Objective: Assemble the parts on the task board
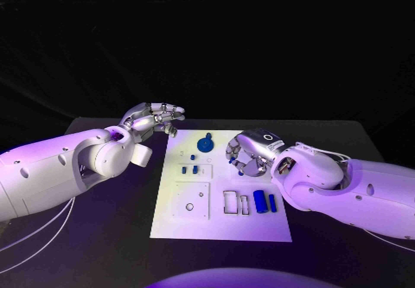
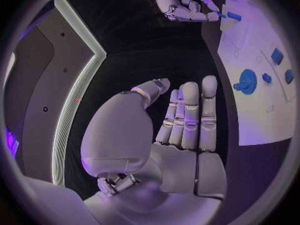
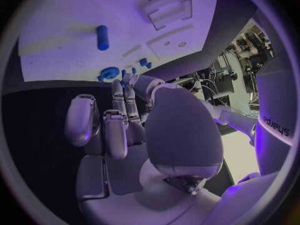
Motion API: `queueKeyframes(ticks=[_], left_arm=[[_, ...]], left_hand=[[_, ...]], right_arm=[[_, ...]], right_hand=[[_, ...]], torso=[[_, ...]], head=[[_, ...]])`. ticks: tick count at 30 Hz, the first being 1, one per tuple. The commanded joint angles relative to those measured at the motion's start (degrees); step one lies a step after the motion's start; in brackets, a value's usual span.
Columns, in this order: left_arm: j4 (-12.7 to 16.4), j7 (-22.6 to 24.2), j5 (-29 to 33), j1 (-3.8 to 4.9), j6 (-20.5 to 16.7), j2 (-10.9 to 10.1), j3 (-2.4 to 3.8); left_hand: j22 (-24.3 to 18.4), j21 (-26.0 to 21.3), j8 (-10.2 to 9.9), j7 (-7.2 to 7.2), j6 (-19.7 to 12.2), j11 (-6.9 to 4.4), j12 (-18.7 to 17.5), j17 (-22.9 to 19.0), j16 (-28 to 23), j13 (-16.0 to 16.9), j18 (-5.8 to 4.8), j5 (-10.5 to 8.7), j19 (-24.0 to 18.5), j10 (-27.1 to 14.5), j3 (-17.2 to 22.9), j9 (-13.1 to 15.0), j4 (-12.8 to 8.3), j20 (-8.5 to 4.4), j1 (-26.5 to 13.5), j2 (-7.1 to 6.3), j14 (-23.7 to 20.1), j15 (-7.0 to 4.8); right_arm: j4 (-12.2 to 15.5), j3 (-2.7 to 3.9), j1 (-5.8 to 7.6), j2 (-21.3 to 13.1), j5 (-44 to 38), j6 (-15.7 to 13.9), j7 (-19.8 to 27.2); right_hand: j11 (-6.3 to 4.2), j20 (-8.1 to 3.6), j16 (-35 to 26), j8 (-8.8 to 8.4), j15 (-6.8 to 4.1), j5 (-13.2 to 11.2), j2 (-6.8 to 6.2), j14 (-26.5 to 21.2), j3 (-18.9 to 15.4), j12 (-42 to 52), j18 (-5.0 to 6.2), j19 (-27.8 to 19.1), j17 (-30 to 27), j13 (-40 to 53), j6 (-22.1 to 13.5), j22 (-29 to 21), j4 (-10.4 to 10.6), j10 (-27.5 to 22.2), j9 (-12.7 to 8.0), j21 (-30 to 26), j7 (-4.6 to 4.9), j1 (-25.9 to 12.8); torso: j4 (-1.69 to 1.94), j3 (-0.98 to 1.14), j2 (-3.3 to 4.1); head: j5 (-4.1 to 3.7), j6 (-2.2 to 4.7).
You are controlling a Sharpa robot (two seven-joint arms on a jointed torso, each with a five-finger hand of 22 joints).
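Note:
The white task board point(image 1: 173, 225) lies mid-table. A round blue part point(image 1: 206, 144) sits near its far edge, small blue parts point(image 1: 189, 170) lie below it, and two blue cylinders point(image 1: 265, 201) lie near the recessed frames. My right hand point(image 1: 248, 157) hovers over the board's right side with fingers curled down; its fingertips point(image 2: 212, 16) are beside a small blue piece point(image 2: 233, 16), and the hold is unclear. My left hand point(image 1: 154, 120) is raised off the board's far left corner, fingers straight point(image 2: 190, 115) and holding nothing. The round part point(image 2: 247, 81) shows beyond it.
The black table point(image 1: 113, 240) surrounds the board. A square plate point(image 1: 192, 199) with a hole and rectangular frames point(image 1: 235, 202) are set into the board's near half. The right forearm point(image 1: 346, 183) covers the table to the right.

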Motion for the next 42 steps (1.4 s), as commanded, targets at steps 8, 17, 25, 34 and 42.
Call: queueKeyframes(ticks=[8, 17, 25, 34, 42], left_arm=[[-0.1, 0.1, -0.2, -0.01, 1.4, 0.8, 0.01], [-0.2, -0.3, -0.6, 0.00, 1.5, 1.7, -0.01], [-0.4, -0.6, -1.3, 0.02, 1.6, 2.8, -0.02], [-0.4, -0.8, -1.6, 0.03, 1.9, 3.1, -0.02], [-0.4, -0.9, -1.7, 0.03, 2.0, 3.0, -0.02]], left_hand=[[-0.1, -0.4, 0.2, -0.10, -0.5, -0.12, 0.4, -0.1, -0.3, 0.0, 1.12, 0.37, -0.2, -0.4, -0.2, -0.1, -0.1, 0.12, -0.2, 0.45, -0.4, -0.18], [-0.1, -0.4, 0.2, -0.09, -0.5, -0.11, 0.4, -0.1, -0.3, 0.0, 1.11, 0.38, -0.2, -0.4, -0.2, -0.1, -0.1, 0.12, -0.2, 0.45, -0.4, -0.17], [-0.1, -0.5, 0.2, -0.06, -0.6, -0.07, 0.4, -0.2, -0.3, 0.0, 1.11, 0.39, -0.2, -0.5, -0.3, -0.1, -0.1, 0.14, -0.3, 0.44, -0.4, -0.14], [-0.1, -0.5, 0.2, -0.05, -0.6, -0.06, 0.5, -0.2, -0.4, 0.0, 1.10, 0.40, -0.2, -0.6, -0.3, -0.1, -0.1, 0.16, -0.3, 0.42, -0.5, -0.12], [-0.2, -0.6, 0.3, -0.03, -0.7, -0.04, 0.5, -0.3, -0.4, 0.0, 1.10, 0.41, -0.2, -0.6, -0.4, -0.1, 0.0, 0.17, -0.3, 0.41, -0.5, -0.10]], right_arm=[[-0.4, -0.19, -1.83, 5.2, 1.0, 0.2, 1.5], [-3.1, -0.77, -4.91, 8.7, 1.6, 0.4, 2.5], [-4.5, -0.98, -6.31, 10.3, 1.8, 0.7, 2.9], [-5.4, -1.05, -7.12, 11.1, 1.8, 0.6, 3.0], [-6.1, -1.13, -7.52, 11.5, 1.7, 1.4, 3.0]], right_hand=[[-2.31, -0.02, 0.2, 0.11, -0.51, -0.3, 0.22, 3.3, 0.5, 0.0, -1.09, 0.0, 1.9, -0.1, 0.3, 2.6, -0.1, 2.8, 0.1, -0.3, 0.07, -0.4], [-2.30, -0.03, 0.1, 0.08, -0.51, -0.4, 0.26, 3.3, 0.6, -0.1, -1.03, -0.1, 1.7, 0.0, 0.2, 2.5, -0.2, 2.8, 0.2, -0.6, 0.08, -0.5], [-2.29, -0.03, 0.1, 0.06, -0.51, -0.4, 0.27, 3.3, 0.6, -0.1, -1.02, -0.1, 1.6, 0.0, 0.2, 2.5, -0.2, 2.8, 0.2, -0.6, 0.09, -0.5], [-2.27, -0.03, 0.1, 0.02, -0.50, -0.5, 0.32, 3.3, 0.7, -0.2, -1.01, -0.1, 1.6, 0.0, 0.1, 2.4, -0.3, 2.7, 0.2, -0.7, 0.11, -0.5], [-2.25, -0.03, 0.1, -0.01, -0.49, -0.5, 0.32, 3.3, 0.8, -0.3, -1.00, -0.1, 1.6, 0.0, 0.1, 2.4, -0.3, 2.7, 0.2, -0.7, 0.13, -0.6]], torso=[[0.09, -0.17, 0.08], [0.05, -0.15, 0.13], [-0.03, -0.09, 0.09], [0.06, -0.08, 0.12], [0.05, -0.13, 0.10]], head=[[2.31, -0.38], [3.94, -0.85], [4.92, -1.30], [5.34, -1.64], [5.59, -1.98]])
